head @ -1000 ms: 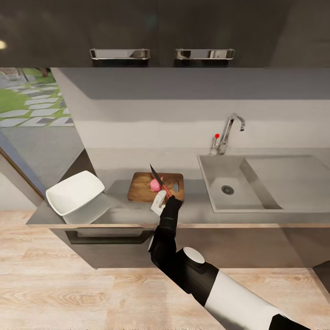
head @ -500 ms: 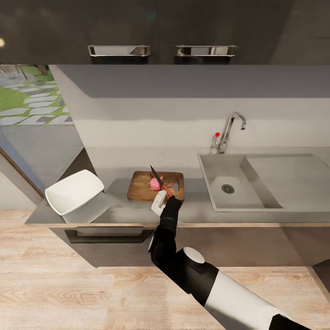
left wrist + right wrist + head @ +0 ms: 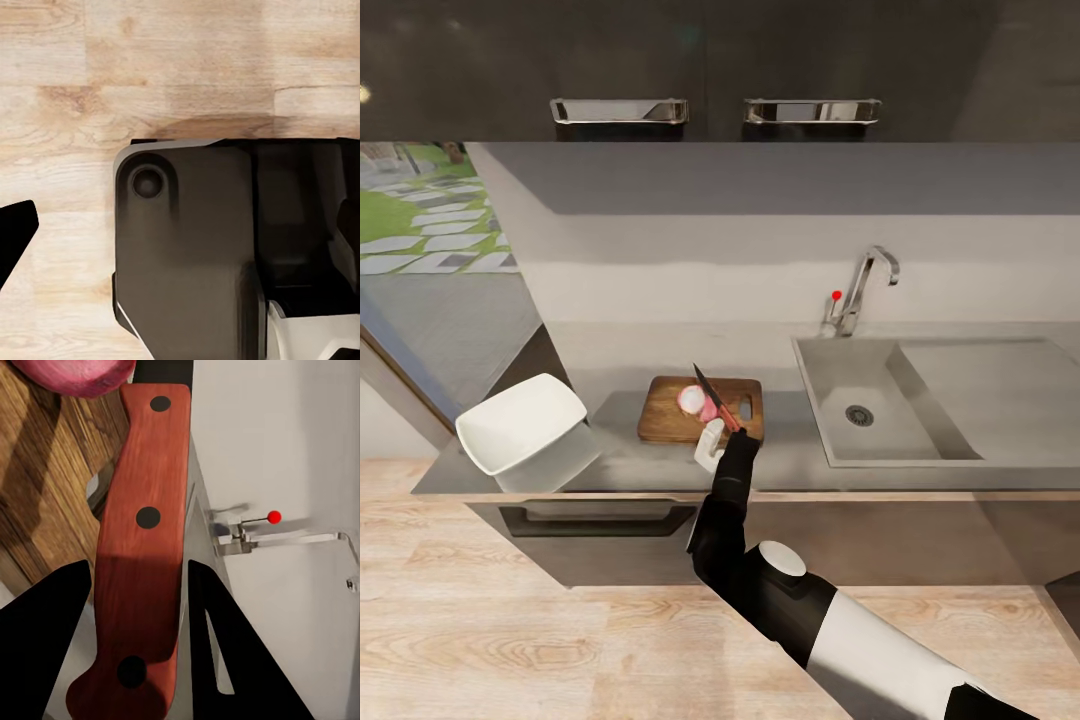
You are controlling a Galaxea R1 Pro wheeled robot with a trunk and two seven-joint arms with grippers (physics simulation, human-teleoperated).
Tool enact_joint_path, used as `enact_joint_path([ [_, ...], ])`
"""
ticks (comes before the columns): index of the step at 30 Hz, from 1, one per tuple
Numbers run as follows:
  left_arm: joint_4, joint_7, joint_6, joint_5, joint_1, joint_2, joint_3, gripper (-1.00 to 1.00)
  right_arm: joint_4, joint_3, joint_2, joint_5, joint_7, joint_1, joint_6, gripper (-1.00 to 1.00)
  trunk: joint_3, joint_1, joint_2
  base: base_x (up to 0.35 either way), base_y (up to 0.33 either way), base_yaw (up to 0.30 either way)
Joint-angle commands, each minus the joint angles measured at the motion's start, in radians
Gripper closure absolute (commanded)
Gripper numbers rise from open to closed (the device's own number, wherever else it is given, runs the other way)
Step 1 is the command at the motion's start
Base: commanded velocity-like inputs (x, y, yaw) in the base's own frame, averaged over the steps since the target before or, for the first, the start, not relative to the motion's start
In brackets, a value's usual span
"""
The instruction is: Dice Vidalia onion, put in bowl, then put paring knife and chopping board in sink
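head view, paring knife (image 3: 716,398) blade tip away from robot, over chopping board (image 3: 665,415)

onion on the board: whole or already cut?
Cut, apparently. In the head view the onion on the board shows a pale face beside its pink part, with the knife in the right pincer across it. Dicing isn't visible.

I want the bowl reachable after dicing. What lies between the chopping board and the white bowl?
In the head view, just bare grey countertop separates the chopping board from the bowl.
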Motion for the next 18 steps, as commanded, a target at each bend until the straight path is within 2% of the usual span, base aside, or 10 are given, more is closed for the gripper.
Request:
enact_joint_path([
  [1, -0.001, 0.001, -0.002, 0.007, 0.001, 0.001, -0.003, -1.0, 0.002, 0.003, 0.0, -0.067, -0.007, -0.001, -0.011, 1.0, -0.001, 0.0, -0.001, 0.0, 0.0, 0.0],
  [18, -0.001, 0.001, -0.002, 0.007, 0.0, 0.001, -0.003, -1.0, 0.002, 0.003, 0.0, -0.067, -0.007, -0.001, -0.011, 1.0, -0.001, 0.0, -0.001, 0.0, 0.0, 0.0],
])
